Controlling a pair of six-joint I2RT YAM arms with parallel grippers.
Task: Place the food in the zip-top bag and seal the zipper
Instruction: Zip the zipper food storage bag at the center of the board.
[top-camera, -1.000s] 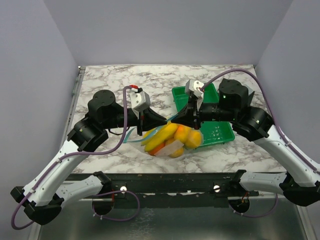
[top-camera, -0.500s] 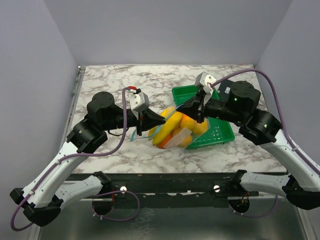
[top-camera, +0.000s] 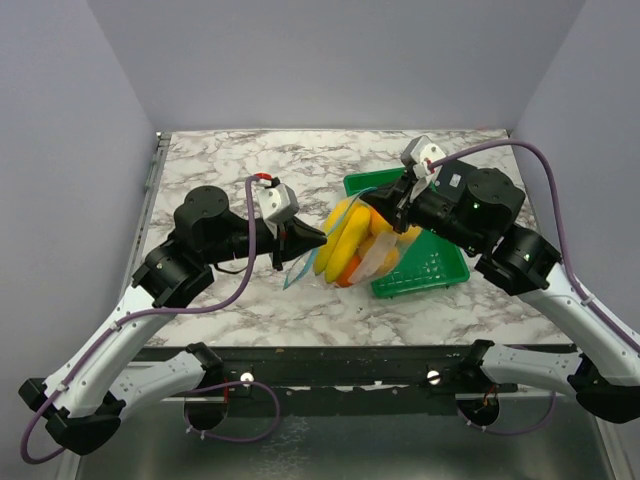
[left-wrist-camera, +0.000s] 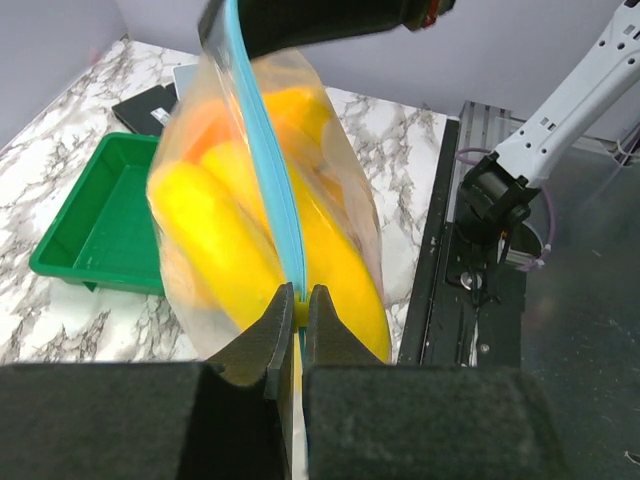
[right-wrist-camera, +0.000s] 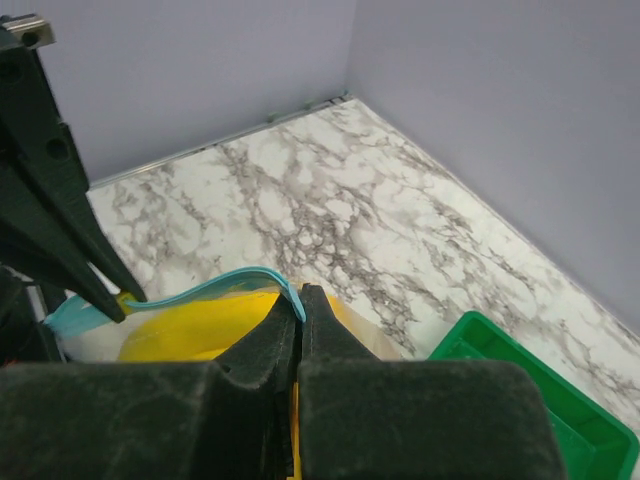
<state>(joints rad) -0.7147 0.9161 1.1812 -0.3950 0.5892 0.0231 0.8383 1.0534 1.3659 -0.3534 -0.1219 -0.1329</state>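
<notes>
The clear zip-top bag (top-camera: 375, 262) hangs above the table between both grippers, full of yellow and orange fruits (top-camera: 345, 240). My left gripper (top-camera: 322, 238) is shut on the light blue zipper (left-wrist-camera: 268, 180) at the bag's left end. My right gripper (top-camera: 378, 203) is shut on the zipper's other end (right-wrist-camera: 290, 290). In the left wrist view the zipper runs from my jaws (left-wrist-camera: 297, 303) up to the right gripper's fingers (left-wrist-camera: 330, 20), with the fruits (left-wrist-camera: 215, 240) on both sides. The red and dark green fruits are hidden.
A green tray (top-camera: 432, 262) sits on the marble table under and right of the bag; it also shows in the left wrist view (left-wrist-camera: 95, 225) and the right wrist view (right-wrist-camera: 560, 410). A metal rail (top-camera: 152, 175) runs along the table's left edge.
Both grippers have lifted the bag off the table. The right gripper has risen and moved back-right, tilting the bag so it hangs more upright between them.
</notes>
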